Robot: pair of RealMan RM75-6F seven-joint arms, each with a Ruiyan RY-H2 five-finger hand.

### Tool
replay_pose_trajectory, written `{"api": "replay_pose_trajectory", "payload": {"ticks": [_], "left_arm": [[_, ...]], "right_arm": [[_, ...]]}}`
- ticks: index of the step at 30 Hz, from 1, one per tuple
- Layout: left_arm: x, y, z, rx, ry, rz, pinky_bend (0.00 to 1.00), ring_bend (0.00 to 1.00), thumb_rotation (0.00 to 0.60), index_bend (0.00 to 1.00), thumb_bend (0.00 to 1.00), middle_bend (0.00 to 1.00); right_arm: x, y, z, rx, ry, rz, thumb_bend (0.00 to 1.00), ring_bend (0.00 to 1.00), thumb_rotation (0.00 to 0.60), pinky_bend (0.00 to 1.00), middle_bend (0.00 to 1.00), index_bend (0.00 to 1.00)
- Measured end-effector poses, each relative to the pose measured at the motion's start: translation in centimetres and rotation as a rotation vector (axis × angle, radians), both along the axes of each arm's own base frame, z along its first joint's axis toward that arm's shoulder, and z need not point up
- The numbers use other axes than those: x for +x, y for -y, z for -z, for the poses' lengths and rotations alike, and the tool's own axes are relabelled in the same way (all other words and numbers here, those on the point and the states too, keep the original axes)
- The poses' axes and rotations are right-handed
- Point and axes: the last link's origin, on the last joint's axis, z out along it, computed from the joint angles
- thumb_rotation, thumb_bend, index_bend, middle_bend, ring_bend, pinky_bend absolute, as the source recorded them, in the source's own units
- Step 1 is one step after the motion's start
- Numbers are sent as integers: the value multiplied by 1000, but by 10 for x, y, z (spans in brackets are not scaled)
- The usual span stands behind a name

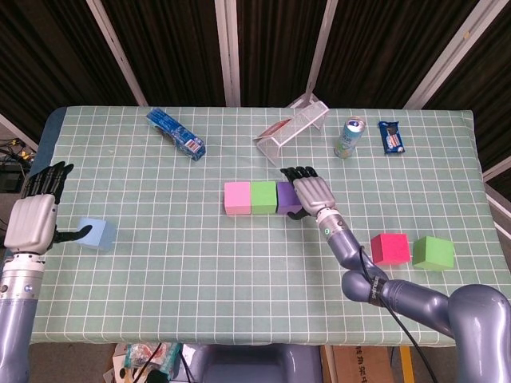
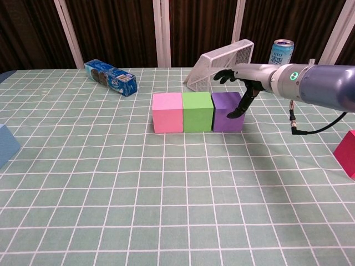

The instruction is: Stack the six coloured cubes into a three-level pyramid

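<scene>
The right hand (image 1: 312, 194) is covering part of the purple cube (image 1: 286, 196) in the head view. In the chest view, the left edge is cutting off the blue cube (image 2: 6, 145), and the right edge is cutting off the red cube (image 2: 348, 152).

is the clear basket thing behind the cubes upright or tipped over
Tipped over: the wire basket lies on its side, slanted, its opening facing sideways rather than up.
</scene>
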Motion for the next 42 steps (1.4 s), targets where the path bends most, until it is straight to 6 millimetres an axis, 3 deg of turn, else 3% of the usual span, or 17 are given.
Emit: {"api": "replay_pose_trajectory", "payload": {"ticks": [15,42], "left_arm": [[-2,-2,-2,7,6,-5,50,0,600,0,82,26],[-5,-2,0,-3,1,-9,50,0,600,0,82,26]], "right_arm": [[7,5,14,-3,0,2,263,38,600,0,107,0],[3,7,16,-12,11,19,300,39,600,0,106,0]]}}
